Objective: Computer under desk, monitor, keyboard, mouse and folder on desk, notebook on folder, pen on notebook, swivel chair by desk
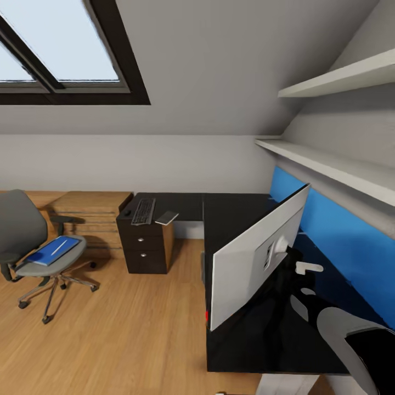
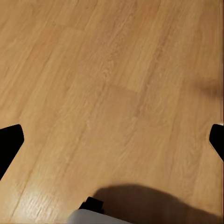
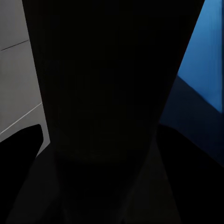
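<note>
Monitor (image 1: 258, 258): on desk (image 1: 230, 219), back toward camera, long axis running away along desk's near wing.
R gripper (image 1: 304, 269): behind monitor, by its stand; nearer arm; jaw state can't tell.
L gripper (image 2: 112, 140): jaws spread, over floor (image 2: 93, 70).

Bench (image 1: 230, 211): glossy black. Folder (image 1: 53, 251), frame left: bright blue. Swivel chair (image 1: 19, 227): grey. Floor (image 1: 131, 329): light wood grain. Wall panel (image 1: 351, 247): blue.
</note>
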